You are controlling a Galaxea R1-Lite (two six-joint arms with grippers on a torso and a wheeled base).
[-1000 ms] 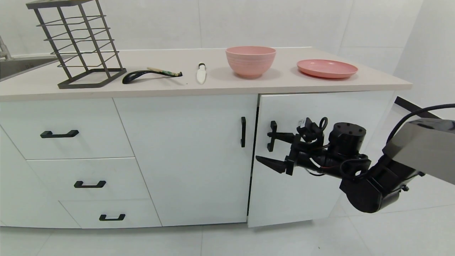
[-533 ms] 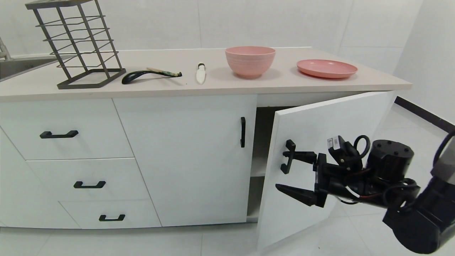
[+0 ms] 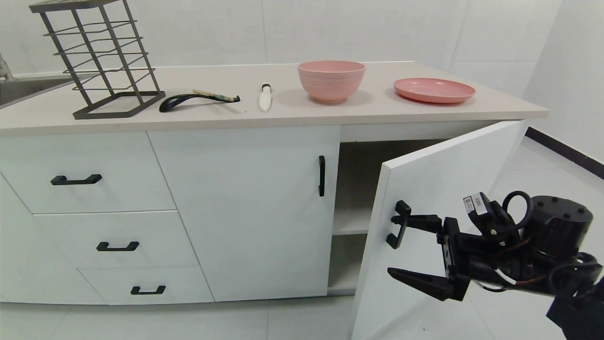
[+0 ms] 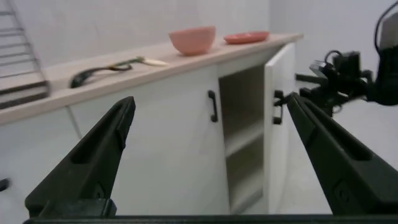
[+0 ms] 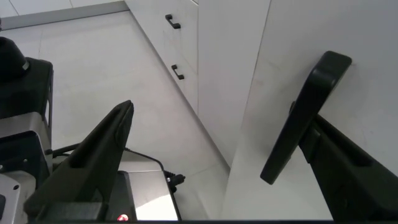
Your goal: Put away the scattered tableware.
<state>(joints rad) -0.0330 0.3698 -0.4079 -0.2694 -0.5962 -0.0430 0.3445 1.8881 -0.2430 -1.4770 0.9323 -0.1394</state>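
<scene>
Countertop point(image 3: 283, 114) before me is carrying, left to right: wire rack point(image 3: 101, 56), black spoon point(image 3: 179, 100) with chopsticks point(image 3: 214, 95) lying by its handle, small white utensil point(image 3: 265, 98), pink bowl point(image 3: 331, 81), pink plate point(image 3: 434, 90) — last three sitting apart.

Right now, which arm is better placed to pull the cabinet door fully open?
Right: the right gripper has one jaw hooked behind the handle of the half-open cabinet door; the left gripper hangs farther back.
</scene>
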